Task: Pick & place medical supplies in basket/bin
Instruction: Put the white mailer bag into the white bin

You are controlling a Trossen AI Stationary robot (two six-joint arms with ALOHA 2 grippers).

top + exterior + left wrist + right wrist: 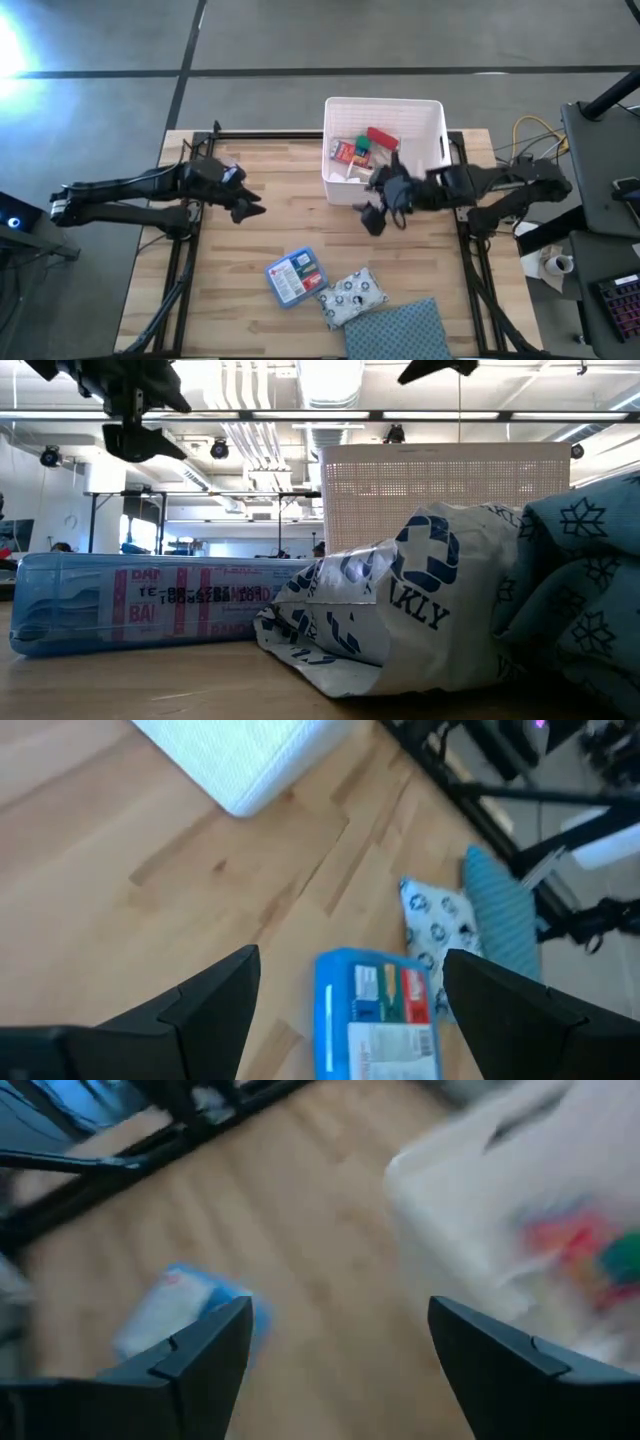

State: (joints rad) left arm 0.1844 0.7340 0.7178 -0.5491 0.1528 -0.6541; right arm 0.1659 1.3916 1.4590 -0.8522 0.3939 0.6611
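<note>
The white bin (432, 118) stands at the table's far middle with red, orange and green supplies (362, 150) inside. A blue-and-red flat packet (296, 275) and a white patterned pouch (352, 295) lie on the wood near the front edge. My right gripper (374, 214) hovers open in front of the bin's near wall, holding nothing. My left gripper (250, 209) hangs open over bare wood at the left, with the packet (375, 1015) ahead of its fingers.
A blue-grey dotted cloth (400, 335) lies at the front edge beside the pouch. Black frame rails (190, 240) run along both table sides. Bare wood lies between the two grippers and the bin.
</note>
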